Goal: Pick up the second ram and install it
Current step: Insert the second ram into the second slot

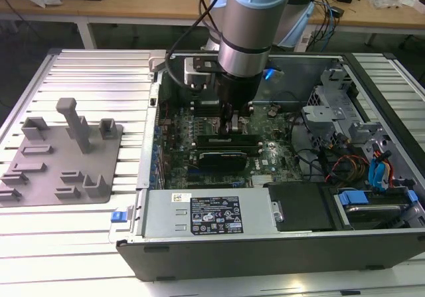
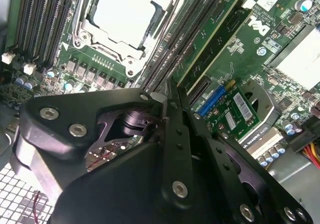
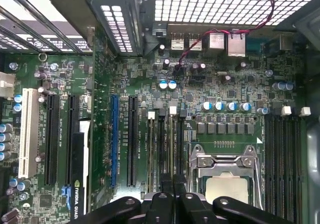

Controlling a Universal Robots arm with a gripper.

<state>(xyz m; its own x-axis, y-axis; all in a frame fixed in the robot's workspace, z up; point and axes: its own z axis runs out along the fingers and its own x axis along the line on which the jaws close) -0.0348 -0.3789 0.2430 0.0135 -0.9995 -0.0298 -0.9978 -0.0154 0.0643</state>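
Four memory slots (image 3: 161,149) run side by side beneath the pincer (image 3: 172,183). You will find one processor socket (image 3: 226,179) close on one flank and one black card (image 1: 222,159) on the opposite flank. The second ram (image 3: 172,144) stands on edge in the slot aligned with the pincer's centre, its long axis running straight ahead of the pincer toward the perforated case wall (image 3: 215,3). The pincer is clenched; whether it pinches the stick, you cannot tell.

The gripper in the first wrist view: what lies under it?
Under the gripper lie the memory slots beside the processor socket. The gripper covers one end of the slots, so what it touches there cannot be seen.
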